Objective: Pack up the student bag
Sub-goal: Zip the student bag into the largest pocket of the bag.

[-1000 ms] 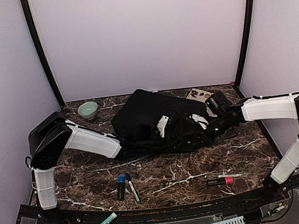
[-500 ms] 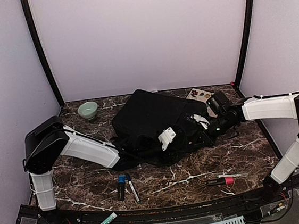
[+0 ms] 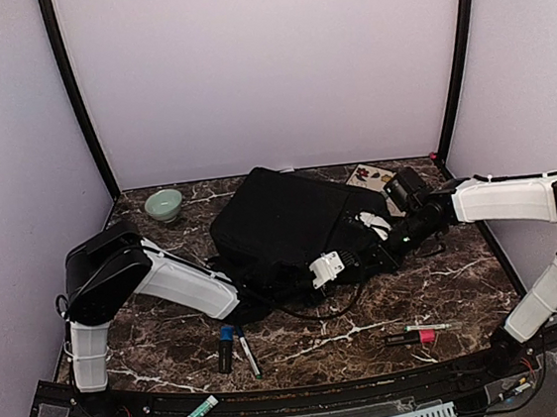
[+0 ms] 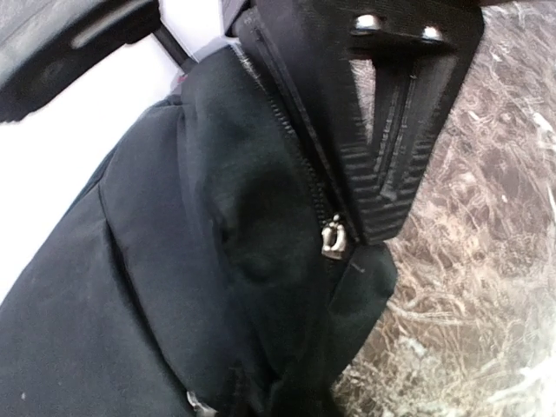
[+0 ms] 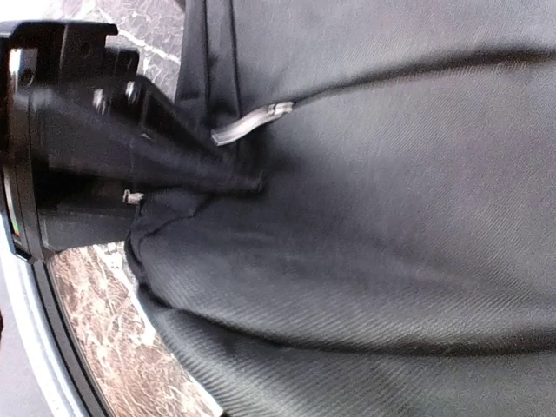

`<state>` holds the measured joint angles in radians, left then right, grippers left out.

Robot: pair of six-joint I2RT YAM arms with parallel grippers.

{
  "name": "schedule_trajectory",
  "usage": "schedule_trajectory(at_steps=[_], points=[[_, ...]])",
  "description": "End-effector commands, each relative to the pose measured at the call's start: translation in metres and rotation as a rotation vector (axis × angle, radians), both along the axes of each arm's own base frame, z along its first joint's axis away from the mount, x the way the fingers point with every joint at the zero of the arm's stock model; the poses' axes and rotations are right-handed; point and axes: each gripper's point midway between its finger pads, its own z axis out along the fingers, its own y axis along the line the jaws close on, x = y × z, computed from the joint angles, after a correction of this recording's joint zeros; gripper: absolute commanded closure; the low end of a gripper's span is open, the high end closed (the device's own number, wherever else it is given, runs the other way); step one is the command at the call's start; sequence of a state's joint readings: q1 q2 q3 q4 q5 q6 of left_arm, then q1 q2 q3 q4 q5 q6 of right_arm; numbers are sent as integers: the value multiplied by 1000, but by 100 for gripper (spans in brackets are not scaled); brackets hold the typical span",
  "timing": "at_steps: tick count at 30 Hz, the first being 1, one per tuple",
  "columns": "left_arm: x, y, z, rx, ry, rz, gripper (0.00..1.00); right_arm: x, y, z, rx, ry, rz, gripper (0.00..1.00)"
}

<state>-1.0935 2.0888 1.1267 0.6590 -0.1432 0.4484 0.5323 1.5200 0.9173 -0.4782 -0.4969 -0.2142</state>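
The student bag (image 3: 279,216), large, black and soft, lies at the middle back of the marble table. My left gripper (image 3: 328,267) is at its near right edge. In the left wrist view the left gripper (image 4: 295,287) is shut on a fold of the student bag (image 4: 174,287), and one ridged finger (image 4: 391,165) presses beside the metal zipper slider (image 4: 333,239). My right gripper (image 3: 373,230) holds the bag's right side. In the right wrist view the right gripper (image 5: 261,195) is shut on the fabric of the student bag (image 5: 391,261), next to a silver zipper pull (image 5: 248,123).
A green bowl (image 3: 164,205) stands at the back left and a patterned card (image 3: 370,175) at the back right. A blue-capped marker (image 3: 226,345) and a pen (image 3: 246,349) lie near front left, a pink marker (image 3: 412,337) front right, a glue stick (image 3: 200,412) on the front ledge.
My left gripper has come down a little at the bag's near edge. The right gripper stays put.
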Motion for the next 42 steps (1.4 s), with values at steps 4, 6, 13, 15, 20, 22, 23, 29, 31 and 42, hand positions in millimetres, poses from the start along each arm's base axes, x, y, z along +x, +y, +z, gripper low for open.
schedule_trajectory(at_steps=[4,6,13,15,20,22,23,29,31,42], points=[[-1,16,-5,89,-26,31,100,15,-37,18,-198,-135,-44,100],[-3,20,-4,97,-22,32,100,14,-46,12,-251,-124,-54,100],[-11,32,-13,166,18,19,100,-3,-47,10,-233,-64,-8,100],[-13,33,-14,163,25,14,100,-11,-40,14,-187,-45,40,100],[-11,33,-15,186,15,17,100,-1,-54,-1,-261,-63,-2,100],[-11,42,-18,221,4,31,100,6,-67,-6,-293,-74,-38,100],[-12,45,-16,222,0,31,100,12,-74,-7,-306,-82,-55,100],[-27,65,-12,254,35,9,100,35,-102,-18,-339,-101,-96,100],[-31,71,-13,279,52,11,100,44,-109,-21,-339,-103,-111,100],[-30,138,-7,375,35,192,100,92,-108,-35,-302,-125,-128,100]])
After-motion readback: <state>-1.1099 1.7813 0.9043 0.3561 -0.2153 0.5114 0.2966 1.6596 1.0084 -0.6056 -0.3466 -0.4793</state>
